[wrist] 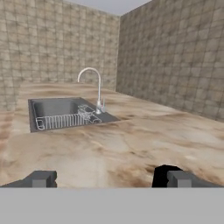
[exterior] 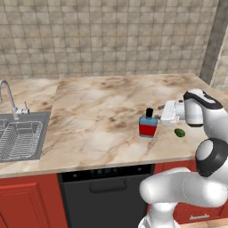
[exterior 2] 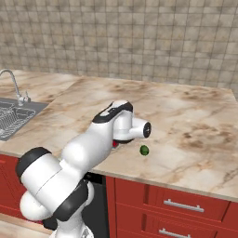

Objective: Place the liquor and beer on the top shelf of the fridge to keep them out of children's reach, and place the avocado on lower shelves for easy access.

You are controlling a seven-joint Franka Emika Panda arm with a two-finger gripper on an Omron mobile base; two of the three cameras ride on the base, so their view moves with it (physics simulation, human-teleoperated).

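Note:
The liquor [exterior: 148,124], a squat blue bottle with a red label and black cap, stands upright on the marble counter [exterior: 102,116]. My gripper [exterior: 158,117] hovers level just right of its cap, pointing left at it. In the hand view the gripper [wrist: 108,179] is open, its fingertips [wrist: 41,179] wide apart with nothing between them; a black shape [wrist: 162,171] sits by the right tip. The avocado [exterior: 180,132] lies on the counter right of the bottle, below my wrist, and near the front edge as avocado [exterior 2: 144,150]. My arm hides most of the liquor in the right base view. The beer and the fridge are out of view.
A steel sink [exterior: 20,136] with a wire rack and a curved tap [wrist: 94,85] sits at the counter's left end. A dark dishwasher front [exterior: 104,191] and red cabinets [exterior 2: 176,204] lie below. Tiled walls [exterior: 111,35] back the counter.

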